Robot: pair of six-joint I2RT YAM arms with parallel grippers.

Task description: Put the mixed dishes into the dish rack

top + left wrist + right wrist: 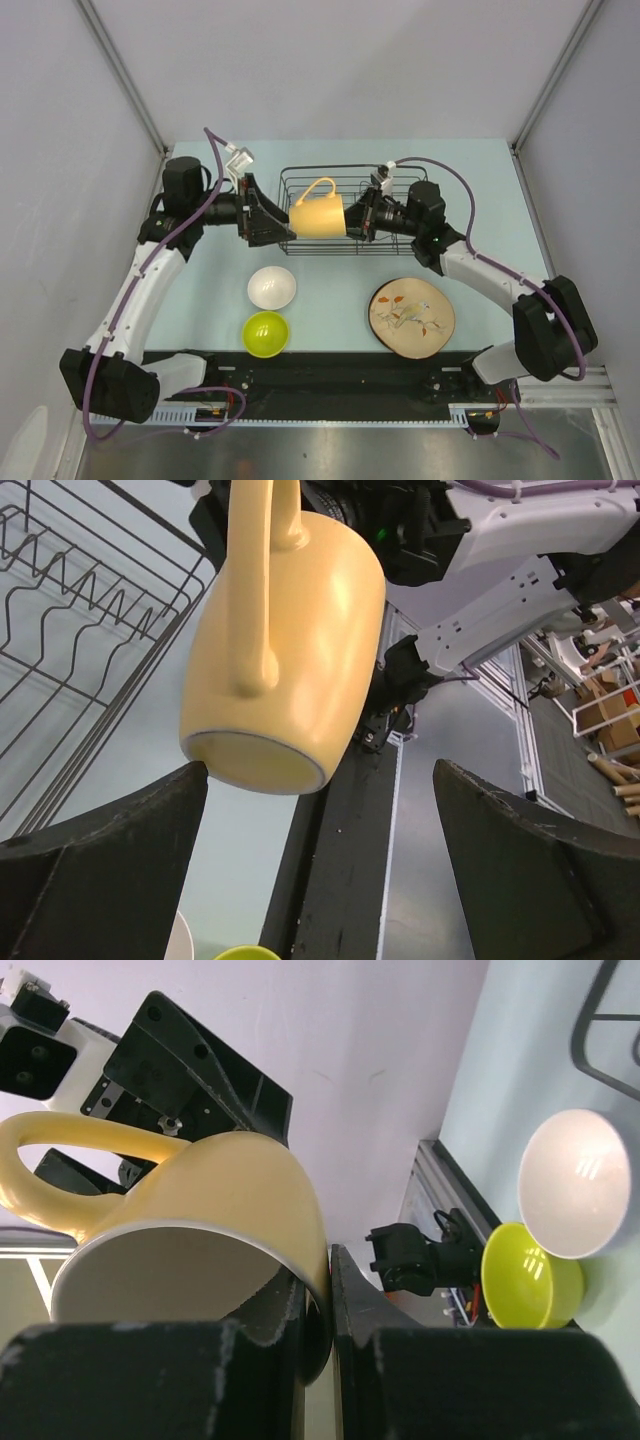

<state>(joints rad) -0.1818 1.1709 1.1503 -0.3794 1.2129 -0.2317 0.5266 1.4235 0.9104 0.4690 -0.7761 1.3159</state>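
R gripper (330, 1290) narrow, pinching yellow-orange mug (318, 215) by rim (handle at 12 o'clock), over 6 o'clock edge of dish rack (352, 185). L gripper (320, 768) wide, flanking mug base; possibly touching, can't tell.

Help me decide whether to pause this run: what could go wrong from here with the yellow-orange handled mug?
1. The right gripper pinches only the rim wall of the yellow-orange handled mug, held sideways; that thin grip may slip or let it swing.
2. The left gripper is open near the mug's base; closing off-centre could knock it loose.
3. It hangs at the black wire dish rack's near edge; a drop might strike the wire.
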